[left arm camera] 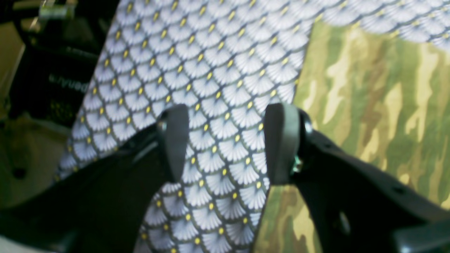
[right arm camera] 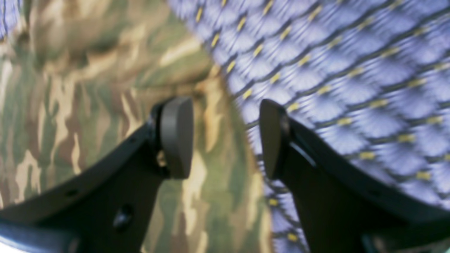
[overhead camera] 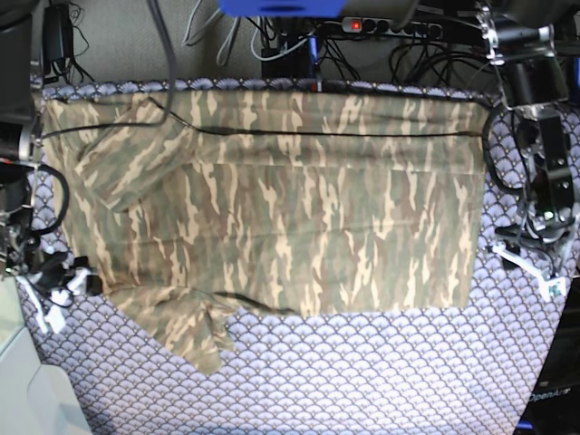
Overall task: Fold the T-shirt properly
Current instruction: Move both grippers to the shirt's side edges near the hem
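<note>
Overhead, the shirt (overhead camera: pixel 299 208) lay spread flat across the desk, on a scallop-print cloth (overhead camera: pixel 381 372) of purple-white fans with yellow dots. Its body ran wide from the view's left to right, the straight hem edge at the right, one sleeve (overhead camera: pixel 118 163) folded in over the upper left part and the other sleeve (overhead camera: pixel 195 331) trailing out toward the lower left. A thin dark fold line crossed the shirt near its far edge.

The left pincer (left arm camera: pixel 226 144) stood wide, nothing between its pads, hanging over bare cloth (left arm camera: pixel 197 70) just beside the shirt's edge (left arm camera: pixel 369 105); in the base view it sat at the right (overhead camera: pixel 535 263), just off the hem side. The right pincer (right arm camera: pixel 226 138) was also wide and held nothing, poised above the line where the shirt (right arm camera: pixel 88 88) met the cloth (right arm camera: pixel 351 70), one pad (right arm camera: pixel 177 137) over camouflage and the other over the fan pattern. From above it showed at the left (overhead camera: pixel 59 285), near the lower sleeve. The right wrist view was blurred, so whether the pads touched the fabric could not be told.
</note>
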`<state>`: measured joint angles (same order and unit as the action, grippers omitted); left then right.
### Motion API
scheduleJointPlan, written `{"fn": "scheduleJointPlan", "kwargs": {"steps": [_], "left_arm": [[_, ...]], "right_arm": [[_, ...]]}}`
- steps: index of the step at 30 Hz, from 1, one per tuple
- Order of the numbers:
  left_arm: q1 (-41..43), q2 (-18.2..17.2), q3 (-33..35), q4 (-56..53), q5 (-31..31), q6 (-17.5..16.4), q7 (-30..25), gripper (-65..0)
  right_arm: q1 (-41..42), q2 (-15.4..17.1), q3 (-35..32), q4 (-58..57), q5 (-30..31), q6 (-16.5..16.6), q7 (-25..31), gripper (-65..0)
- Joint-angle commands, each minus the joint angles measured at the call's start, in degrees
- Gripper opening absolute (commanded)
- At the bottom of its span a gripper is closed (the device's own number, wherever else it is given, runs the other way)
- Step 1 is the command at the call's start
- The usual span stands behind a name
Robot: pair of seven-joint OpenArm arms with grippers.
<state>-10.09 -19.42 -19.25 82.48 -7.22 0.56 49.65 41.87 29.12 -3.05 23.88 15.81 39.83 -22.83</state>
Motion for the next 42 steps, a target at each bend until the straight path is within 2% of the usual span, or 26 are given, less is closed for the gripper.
{"fn": "scheduleJointPlan", "kwargs": {"steps": [1, 5, 9, 10, 12, 15, 18, 19, 32, 42], "left_arm": [[-1.39, -0.32, -1.02, 2.05, 0.32, 0.01, -1.34, -31.6], [0.02, 1.35, -2.69, 2.58, 0.32, -0.25, -1.34, -31.6], [0.28, 1.53, -2.69, 2.67, 0.15, -0.25, -1.60, -31.6], [0.28, 1.53, -2.69, 2.75, 0.06, -0.25, -1.69, -31.6], [0.90, 1.53, -2.69, 3.63, -0.12, -0.34, -1.43, -31.6], [2.39, 1.44, -2.69, 5.74, -0.12, -0.34, -1.52, -31.6], [2.92, 1.44, -2.69, 6.97, 0.06, -0.34, -1.52, -31.6], [2.92, 1.44, -2.69, 6.97, -0.03, -0.34, -1.43, -31.6], [4.50, 1.53, -2.69, 6.89, -0.12, -0.34, -1.87, -31.6], [6.44, 1.62, -2.78, 6.89, -0.12, -0.34, -1.96, -31.6]], "right_arm": [[2.57, 0.81, 0.19, 1.22, 1.20, 0.17, 2.57, -33.5], [1.61, 0.46, 0.28, 1.22, 1.20, 0.17, 3.97, -33.5], [0.11, 0.02, 0.19, 1.13, 1.20, 0.17, 6.96, -33.5], [-0.24, -0.07, 0.19, 1.04, 1.20, -0.58, 7.40, -33.5], [-1.03, -0.51, 0.19, 1.04, 1.20, -4.54, 8.72, -33.5], [-1.65, -0.68, 0.19, 1.04, 1.20, -7.00, 9.95, -33.5], [-1.91, -0.77, 0.28, 1.04, 1.20, -11.57, 11.71, -33.5], [-1.91, -0.86, 0.28, 1.04, 1.20, -12.01, 12.06, -33.5], [-3.49, -2.53, 0.19, 0.96, 1.20, -12.19, 12.06, -33.5], [-3.58, -2.36, 0.19, 0.96, 1.20, -12.80, 12.24, -33.5]]}}
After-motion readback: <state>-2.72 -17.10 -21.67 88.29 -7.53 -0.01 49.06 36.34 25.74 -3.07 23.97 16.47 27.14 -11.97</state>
